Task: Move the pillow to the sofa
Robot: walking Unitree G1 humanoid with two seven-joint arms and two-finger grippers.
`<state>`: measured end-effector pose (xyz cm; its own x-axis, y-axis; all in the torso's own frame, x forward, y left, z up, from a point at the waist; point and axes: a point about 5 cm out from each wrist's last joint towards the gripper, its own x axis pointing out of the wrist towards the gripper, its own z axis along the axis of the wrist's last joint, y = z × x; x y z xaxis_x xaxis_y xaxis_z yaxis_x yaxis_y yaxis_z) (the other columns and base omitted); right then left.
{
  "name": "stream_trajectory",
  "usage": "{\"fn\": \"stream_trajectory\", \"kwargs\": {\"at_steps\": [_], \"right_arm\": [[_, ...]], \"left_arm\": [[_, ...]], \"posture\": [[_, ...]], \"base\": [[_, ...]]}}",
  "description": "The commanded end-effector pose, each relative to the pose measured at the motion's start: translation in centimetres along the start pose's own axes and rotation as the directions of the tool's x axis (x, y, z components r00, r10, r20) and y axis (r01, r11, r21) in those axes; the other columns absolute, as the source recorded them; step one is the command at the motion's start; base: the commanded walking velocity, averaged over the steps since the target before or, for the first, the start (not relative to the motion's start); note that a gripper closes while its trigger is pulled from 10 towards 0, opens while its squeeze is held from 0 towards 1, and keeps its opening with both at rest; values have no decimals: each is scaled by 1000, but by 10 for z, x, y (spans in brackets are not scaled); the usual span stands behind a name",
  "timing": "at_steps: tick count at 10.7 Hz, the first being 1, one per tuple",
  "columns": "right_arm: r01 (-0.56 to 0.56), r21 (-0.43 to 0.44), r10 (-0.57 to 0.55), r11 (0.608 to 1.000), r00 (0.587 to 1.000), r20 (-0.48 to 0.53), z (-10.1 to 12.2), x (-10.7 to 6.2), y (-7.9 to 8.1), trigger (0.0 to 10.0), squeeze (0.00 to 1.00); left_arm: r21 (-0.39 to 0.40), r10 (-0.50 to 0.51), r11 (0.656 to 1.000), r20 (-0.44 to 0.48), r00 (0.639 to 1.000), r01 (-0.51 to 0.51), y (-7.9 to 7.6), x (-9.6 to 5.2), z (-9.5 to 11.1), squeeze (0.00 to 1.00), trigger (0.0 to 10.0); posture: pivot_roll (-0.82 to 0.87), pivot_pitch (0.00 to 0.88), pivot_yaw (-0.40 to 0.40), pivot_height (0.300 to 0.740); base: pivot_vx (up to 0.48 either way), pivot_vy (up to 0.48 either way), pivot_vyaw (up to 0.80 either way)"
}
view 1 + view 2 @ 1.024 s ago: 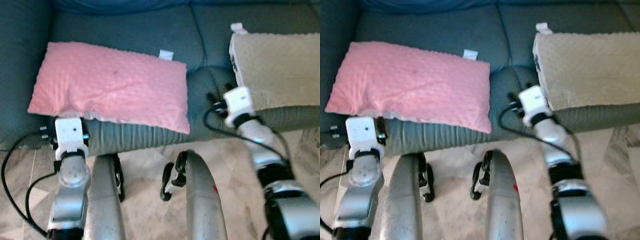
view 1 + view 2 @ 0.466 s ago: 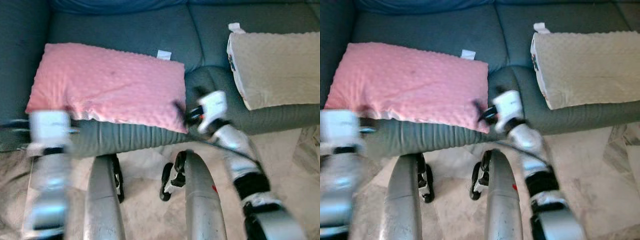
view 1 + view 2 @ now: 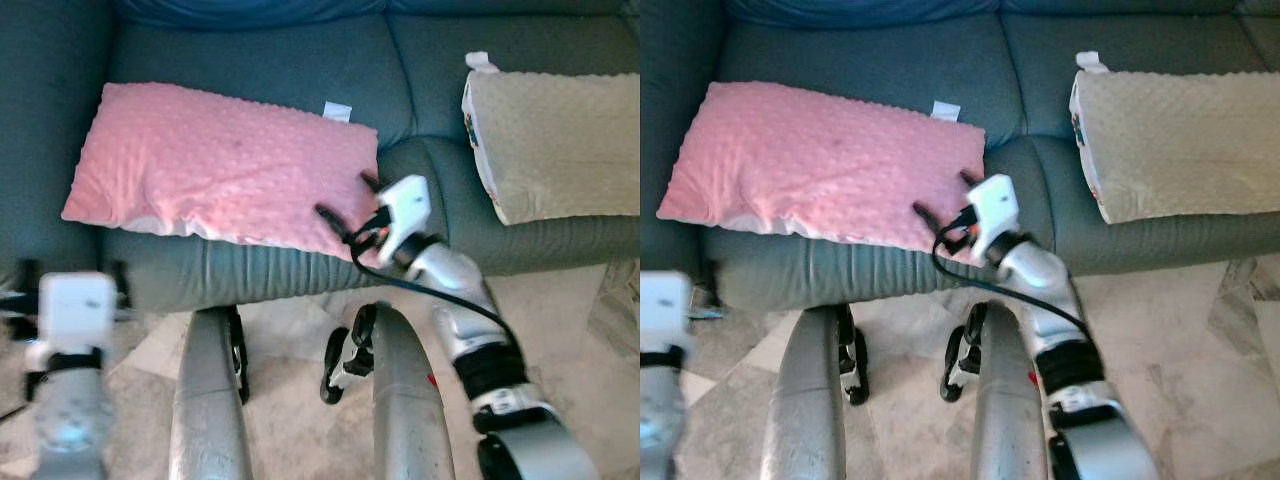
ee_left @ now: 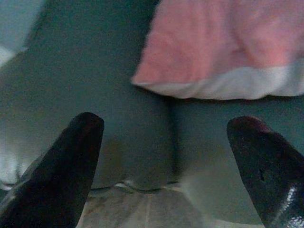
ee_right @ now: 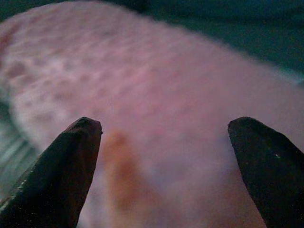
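A pink dimpled pillow (image 3: 220,165) lies flat on the left seat of the teal sofa (image 3: 260,60), its near edge hanging slightly over the seat front. My right gripper (image 3: 345,198) is open at the pillow's near right corner, one finger on each side of that corner. In the right wrist view, pink fabric (image 5: 161,104) spans the gap between the two black fingertips (image 5: 80,137). My left gripper (image 4: 166,118) is open, in front of the sofa, facing the seat front below the pillow's left corner (image 4: 156,80) and apart from it.
A beige dimpled pillow (image 3: 560,145) lies on the right seat. The sofa's left armrest (image 3: 40,120) borders the pink pillow. My silver legs (image 3: 205,400) stand on pale marble floor (image 3: 290,420) close to the sofa front.
My right arm swung left from beside the beige pillow to the pink pillow's near right corner. My left arm moved back and up, away from the pillow's left corner.
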<state>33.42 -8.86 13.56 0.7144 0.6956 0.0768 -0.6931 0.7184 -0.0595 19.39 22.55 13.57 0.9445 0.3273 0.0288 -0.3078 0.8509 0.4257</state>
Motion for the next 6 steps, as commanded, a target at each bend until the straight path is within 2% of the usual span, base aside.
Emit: {"fn": "stream_trajectory", "kwargs": {"at_steps": [1, 2, 3, 4, 5, 6], "right_arm": [[-45, 63, 50, 997, 996, -75, -17, -4, 8, 10000, 1000], [-79, 96, 91, 992, 988, -127, -29, -7, 13, 10000, 1000], [-70, 126, 99, 990, 965, -245, -51, -18, 10, 10000, 1000], [-55, 121, 87, 991, 956, -280, -56, -22, 8, 10000, 1000], [6, 73, 21, 997, 935, -355, -63, -31, -5, 10000, 1000], [35, 55, -12, 998, 928, -373, -64, -34, -11, 10000, 1000]], "left_arm": [[5, -24, 1000, -24, 999, 24, -3, -5, -3, 0, 10000], [-4, -43, 999, -21, 999, 43, -7, -3, -2, 0, 10000], [-9, -65, 998, -19, 998, 65, -10, -1, -1, 0, 10000], [-8, -73, 997, -23, 997, 73, -11, 0, -1, 0, 10000], [-12, -82, 997, -27, 996, 82, -12, 0, -2, 0, 10000], [-16, -86, 996, -31, 996, 86, -12, 0, -2, 0, 10000]], "posture": [[110, 431, -72, 621], [110, 432, -70, 621], [113, 437, -64, 621], [113, 437, -62, 621], [110, 440, -61, 621], [110, 440, -60, 621]], "base": [[0, 0, 0], [0, 0, 0], [0, 0, 0], [0, 0, 0], [0, 0, 0], [0, 0, 0]]}}
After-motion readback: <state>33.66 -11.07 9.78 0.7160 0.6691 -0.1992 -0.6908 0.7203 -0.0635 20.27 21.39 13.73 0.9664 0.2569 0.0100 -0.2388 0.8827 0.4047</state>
